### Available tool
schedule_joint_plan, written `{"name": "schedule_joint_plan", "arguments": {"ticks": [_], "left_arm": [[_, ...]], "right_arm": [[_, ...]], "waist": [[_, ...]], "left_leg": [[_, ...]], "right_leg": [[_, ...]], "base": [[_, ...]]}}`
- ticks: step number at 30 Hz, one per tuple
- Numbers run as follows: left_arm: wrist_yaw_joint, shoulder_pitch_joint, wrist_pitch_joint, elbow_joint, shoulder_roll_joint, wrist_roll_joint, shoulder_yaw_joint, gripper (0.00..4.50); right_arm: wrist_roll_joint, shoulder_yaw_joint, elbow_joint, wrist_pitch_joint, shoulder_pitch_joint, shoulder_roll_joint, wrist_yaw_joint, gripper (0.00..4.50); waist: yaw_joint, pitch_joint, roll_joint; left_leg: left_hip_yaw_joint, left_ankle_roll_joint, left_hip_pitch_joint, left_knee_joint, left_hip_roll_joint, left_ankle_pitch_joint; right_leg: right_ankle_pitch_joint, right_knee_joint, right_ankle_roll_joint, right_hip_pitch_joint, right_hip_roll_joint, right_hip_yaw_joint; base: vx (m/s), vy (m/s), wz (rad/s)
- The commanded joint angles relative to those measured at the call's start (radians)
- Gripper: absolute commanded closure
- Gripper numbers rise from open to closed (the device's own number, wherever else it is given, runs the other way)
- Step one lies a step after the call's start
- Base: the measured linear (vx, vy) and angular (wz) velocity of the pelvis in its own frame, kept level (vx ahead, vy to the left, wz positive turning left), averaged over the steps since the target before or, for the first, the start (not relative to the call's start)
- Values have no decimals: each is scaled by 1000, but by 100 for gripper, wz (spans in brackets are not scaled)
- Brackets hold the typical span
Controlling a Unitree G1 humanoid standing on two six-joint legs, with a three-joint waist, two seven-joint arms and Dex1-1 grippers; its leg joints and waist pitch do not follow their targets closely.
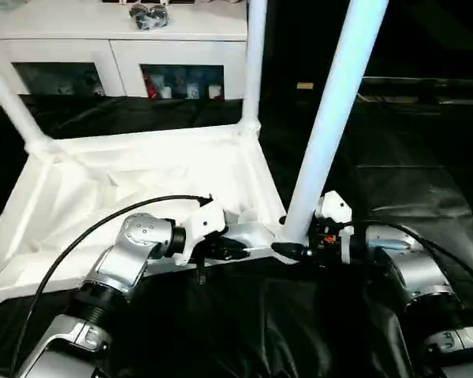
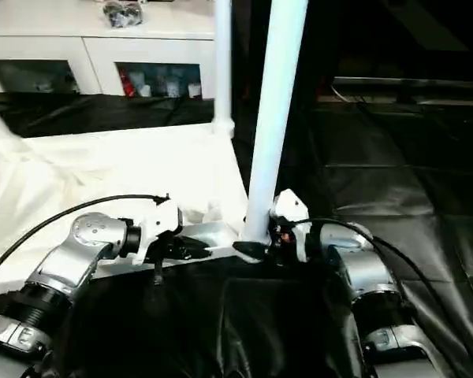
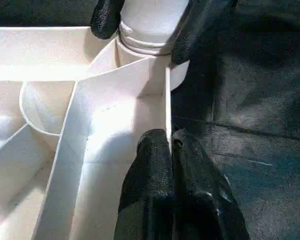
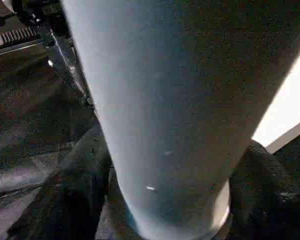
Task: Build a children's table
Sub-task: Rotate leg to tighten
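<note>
Nearest, two silver forearms reach in over black sheeting. The left gripper (image 3: 171, 165) is pinched closed on the tabletop's (image 1: 102, 189) near rim wall, just left of the corner socket. The right gripper (image 1: 293, 250) clasps the base of the near-right leg (image 1: 331, 118), a finger (image 4: 75, 195) on either side. The tabletop lies underside up; three legs stand in view, two at far corners. Judgement: seating step. Keep the rim pinned, hold the leg plumb, and press straight down with a slight twist. A tilted push risks jamming the socket.
</note>
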Motion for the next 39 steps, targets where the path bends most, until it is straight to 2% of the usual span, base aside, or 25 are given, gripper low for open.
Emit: {"name": "schedule_joint_plan", "arguments": {"ticks": [1, 3, 4, 5, 7, 8, 9, 10, 11, 12, 13, 14, 15, 17, 20, 22, 23, 25, 26, 27, 28, 29, 31, 34, 39], "left_arm": [[20, -32, -27, -17, -20, -29, -4, 450], [14, -28, -29, -20, -18, -32, -2, 450], [14, -28, -29, -20, -18, -32, -2, 450], [12, -20, -27, -27, -15, -33, 1, 450], [15, -15, -26, -30, -14, -33, 2, 450], [26, -4, -23, -39, -14, -32, 3, 450], [26, -4, -23, -39, -14, -32, 3, 450], [55, 0, -11, -44, -25, -26, 7, 450], [88, 2, 0, -47, -37, -19, 11, 450], [171, -7, 24, -41, -74, -4, 23, 450], [171, -7, 24, -41, -74, -4, 23, 450], [213, -13, 34, -35, -94, 3, 30, 450], [242, -19, 42, -30, -108, 7, 34, 450], [321, -35, 59, -21, -150, 37, 25, 450], [408, -53, 94, -21, -211, 59, 19, 450], [455, -59, 111, -25, -245, 71, 15, 450], [480, -62, 117, -26, -266, 80, 9, 450], [485, -62, 117, -27, -272, 83, 5, 450], [485, -61, 116, -28, -274, 84, 2, 450], [475, -60, 111, -29, -273, 84, -3, 450], [470, -57, 108, -32, -271, 87, -6, 450], [464, -56, 100, -33, -264, 90, -9, 450], [453, -53, 91, -37, -256, 88, -10, 450], [410, -38, 84, -58, -233, 74, -6, 450], [305, -15, 66, -96, -182, 33, -3, 450]], "right_arm": [[5, 71, -28, 9, 25, 24, 71, 157], [9, 76, -40, 21, 30, 22, 76, 174], [9, 76, -40, 21, 30, 22, 76, 179], [10, 77, -43, 25, 34, 23, 78, 179], [12, 77, -43, 30, 36, 25, 78, 182], [20, 74, -47, 40, 42, 36, 68, 184], [20, 74, -47, 40, 42, 36, 68, 184], [20, 63, -42, 40, 44, 54, 33, 185], [11, 51, -30, 30, 42, 76, -23, 185], [-29, 23, 26, 11, 21, 123, -183, 185], [-29, 23, 26, 11, 21, 123, -183, 185], [-50, 11, 60, 3, 7, 145, -264, 185], [-64, 1, 85, 1, -5, 162, -323, 185], [-74, -24, 140, 5, -32, 218, -454, 185], [-83, -45, 181, 24, -62, 290, -600, 186], [-102, -45, 197, 21, -80, 330, -683, 186], [-111, -44, 200, 14, -92, 358, -722, 186], [-113, -35, 194, -8, -93, 365, -704, 186], [-112, -30, 191, -24, -94, 367, -688, 130], [-105, -33, 189, -34, -95, 366, -670, 130], [-87, -41, 185, -36, -95, 366, -647, 116], [-72, -46, 178, -30, -94, 361, -626, 109], [-71, -41, 169, -34, -93, 345, -605, 97], [-93, -8, 135, -45, -79, 287, -539, 66], [-69, 11, 113, -52, -60, 197, -359, 66]], "waist": [[-2, -65, -2], [-1, -65, -12], [1, -65, -9], [1, -65, -16], [4, -65, -11], [3, -65, -18], [5, -64, -16], [4, -64, -23], [5, -62, -21], [3, -60, -27], [-5, -56, -22], [-10, -56, -22], [-15, -55, -27], [-26, -54, -30], [-33, -54, -35], [-34, -53, -32], [-37, -57, -30], [-35, -59, -29], [-34, -61, -31], [-32, -62, -21], [-33, -63, -24], [-31, -65, -25], [-29, -65, -23], [-27, -65, -24], [-22, -64, -24]], "left_leg": [[-34, 61, 36, -70, 64, -202], [-33, 62, 36, -69, 64, -197], [-34, 64, 35, -69, 65, -190], [-32, 72, 35, -67, 64, -178], [-32, 76, 34, -66, 64, -167], [-31, 78, 34, -66, 63, -167], [-33, 80, 33, -67, 64, -165], [-31, 82, 32, -66, 64, -165], [-33, 77, 33, -68, 65, -168], [-32, 73, 33, -70, 64, -179], [-34, 47, 37, -75, 63, -215], [-38, 18, 39, -78, 64, -251], [-38, 9, 38, -80, 62, -265], [-42, -9, 39, -84, 62, -289], [-41, -9, 38, -84, 60, -287], [-41, -8, 38, -85, 61, -281], [-41, -4, 35, -84, 59, -259], [-39, 10, 36, -80, 57, -245], [-38, 28, 31, -77, 56, -218], [-39, 33, 31, -76, 56, -208], [-36, 40, 31, -74, 56, -200], [-35, 60, 31, -70, 55, -175], [-35, 75, 30, -69, 56, -159], [-35, 80, 30, -68, 56, -167], [-35, 90, 30, -66, 59, -168]], "right_leg": [[-40, -61, -278, 39, -54, 31], [-47, -61, -275, 39, -54, 31], [-46, -60, -275, 39, -55, 32], [-44, -60, -272, 38, -54, 32], [-45, -58, -270, 37, -54, 32], [-49, -60, -268, 38, -54, 32], [-62, -59, -264, 38, -56, 32], [-69, -61, -260, 38, -56, 33], [-96, -62, -254, 34, -58, 34], [-118, -65, -249, 33, -57, 34], [-179, -73, -245, 26, -60, 36], [-240, -77, -231, 27, -61, 35], [-257, -80, -224, 27, -59, 35], [-296, -83, -204, 26, -61, 37], [-293, -87, -188, 25, -60, 38], [-285, -88, -189, 21, -60, 39], [-247, -85, -188, 27, -58, 38], [-201, -83, -194, 27, -57, 38], [-159, -78, -201, 32, -57, 38], [-141, -76, -205, 32, -59, 38], [-123, -76, -209, 32, -56, 38], [-79, -71, -223, 36, -56, 37], [-56, -68, -233, 38, -56, 35], [-63, -69, -239, 39, -55, 34], [-60, -66, -250, 40, -56, 33]], "base": [[0, 0, 0], [0, 0, 0], [0, 0, 0], [0, 0, 0], [0, 0, 0], [0, 0, 0], [0, 0, 0], [0, 0, 0], [0, 0, 0], [0, 0, 0], [0, 0, 0], [0, 0, 0], [0, 0, 0], [0, 0, 0], [0, 0, 0], [0, 0, 0], [0, 0, 0], [0, 0, 0], [0, 0, 0], [0, 0, 0], [0, 0, 0], [0, 0, 0], [0, 0, 0], [0, 0, 0], [0, 0, 0]]}}
